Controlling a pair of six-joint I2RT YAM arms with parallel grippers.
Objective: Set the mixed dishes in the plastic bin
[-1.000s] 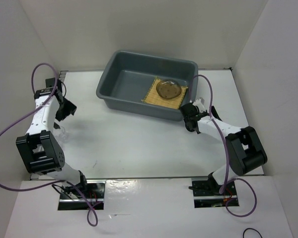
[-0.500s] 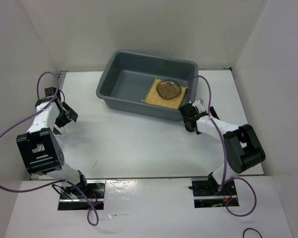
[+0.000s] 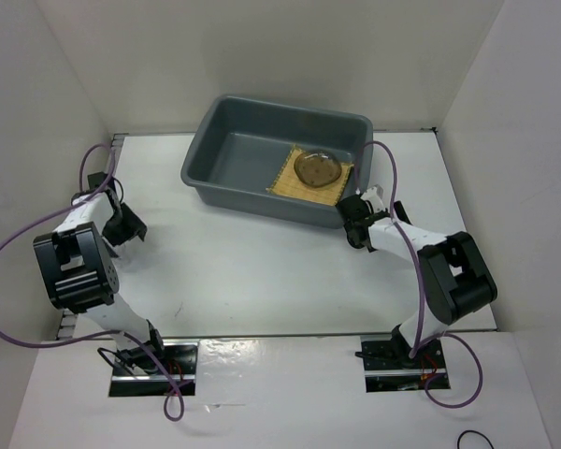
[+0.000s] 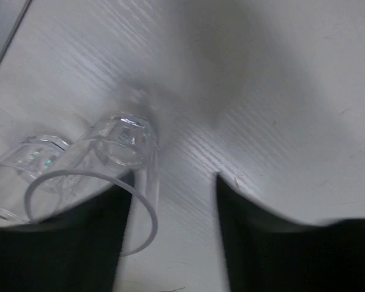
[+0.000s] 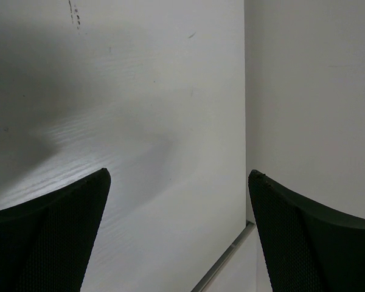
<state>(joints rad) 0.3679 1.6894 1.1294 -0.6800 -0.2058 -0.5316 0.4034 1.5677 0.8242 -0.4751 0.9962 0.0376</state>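
The plastic bin [image 3: 226, 161] stands at the back of the table. Inside it, at the right end, a tan woven mat [image 3: 294, 184] lies flat with a clear round plate [image 3: 318, 167] on top. A small clear cup [image 4: 123, 141] stands upright by the table's left edge. My left gripper [image 4: 174, 182] is low over it, jaws partly drawn in and still apart. The cup's rim [image 4: 152, 222] reaches into the gap beside the left finger [image 4: 67, 243]. In the top view that gripper [image 3: 120, 234] is at the far left. My right gripper [image 5: 177, 176] is open and empty beside the bin's near right corner [image 3: 355, 229].
Another clear faceted piece [image 4: 27, 159] shows next to the cup at the view's left edge; I cannot tell what it is. White walls enclose the table on the left, back and right. The right wall [image 5: 310, 91] is close to the right gripper.
My left gripper has dropped toward the table's left edge and its jaws have narrowed around the cup's rim. The right arm has hardly moved.
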